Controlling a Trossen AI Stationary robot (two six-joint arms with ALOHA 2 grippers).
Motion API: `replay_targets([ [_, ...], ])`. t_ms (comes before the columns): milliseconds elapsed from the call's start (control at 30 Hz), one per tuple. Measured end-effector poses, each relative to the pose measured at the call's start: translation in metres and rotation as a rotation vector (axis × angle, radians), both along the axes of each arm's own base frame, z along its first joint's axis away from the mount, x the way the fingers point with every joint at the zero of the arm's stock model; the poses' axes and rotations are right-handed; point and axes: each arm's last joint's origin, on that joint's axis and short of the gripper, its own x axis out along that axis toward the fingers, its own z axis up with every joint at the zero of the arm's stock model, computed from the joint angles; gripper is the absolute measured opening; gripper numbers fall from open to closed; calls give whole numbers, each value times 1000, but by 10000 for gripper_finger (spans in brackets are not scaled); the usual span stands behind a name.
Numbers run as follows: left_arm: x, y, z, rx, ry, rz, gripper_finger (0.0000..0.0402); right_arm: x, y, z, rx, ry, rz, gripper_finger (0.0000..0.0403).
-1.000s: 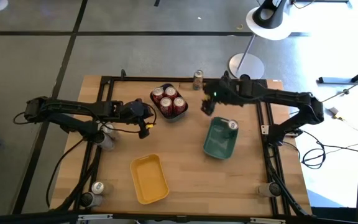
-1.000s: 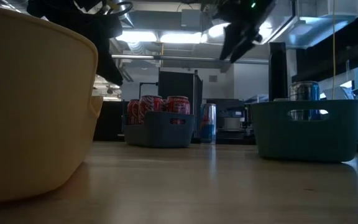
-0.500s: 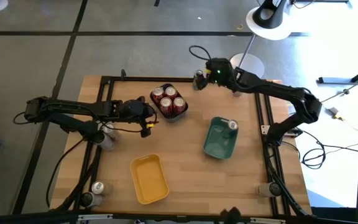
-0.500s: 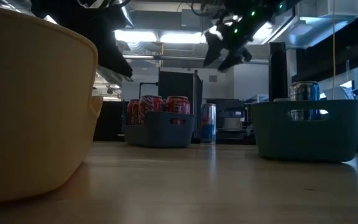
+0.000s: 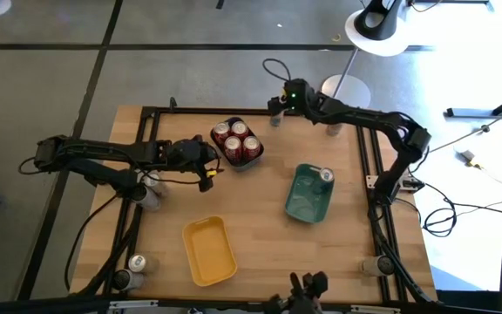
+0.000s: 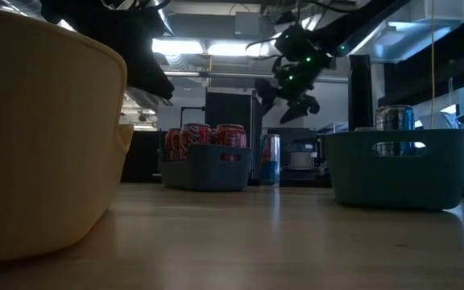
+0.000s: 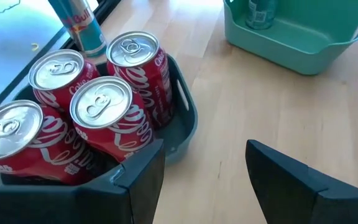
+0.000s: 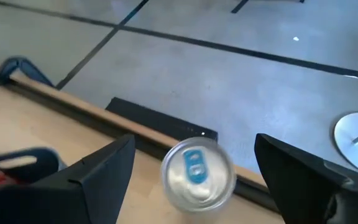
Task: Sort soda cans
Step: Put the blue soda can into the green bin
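Cans: 4 red (image 7: pixel 98 106), 2 blue-silver (image 8: pixel 197 173).

We see a grey floor (image 5: pixel 190 74) with dark seams, a white lamp base (image 5: pixel 345 90), and ceiling lights (image 6: pixel 208 48).

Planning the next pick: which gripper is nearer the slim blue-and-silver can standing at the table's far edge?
The right. The right gripper hovers open just above the slim blue-and-silver can; the left gripper sits open beside the dark blue tray of red cans.
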Motion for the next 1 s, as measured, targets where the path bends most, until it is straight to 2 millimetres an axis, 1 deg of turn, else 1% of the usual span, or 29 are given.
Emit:
replay_targets([
  [200, 0, 0, 0, -5, 1, 3, 214, 6, -5, -18, 21, 39, -7, 331],
  [333, -1, -1, -1, -21, 3, 13, 214, 8, -8, -27, 16, 67, -37, 331],
  [567, -1, -1, -1, -22, 2, 14, 214, 15, -11, -49, 58, 111, -23, 331],
  [833, -1, -1, -1, -19, 3, 12, 214, 19, -14, -69, 89, 156, -11, 330],
  [900, -1, -1, -1, -18, 3, 12, 214, 19, -13, -69, 87, 156, -9, 323],
  [1000, -1, 0, -1, -12, 6, 6, 214, 21, -11, -69, 77, 158, 2, 290],
])
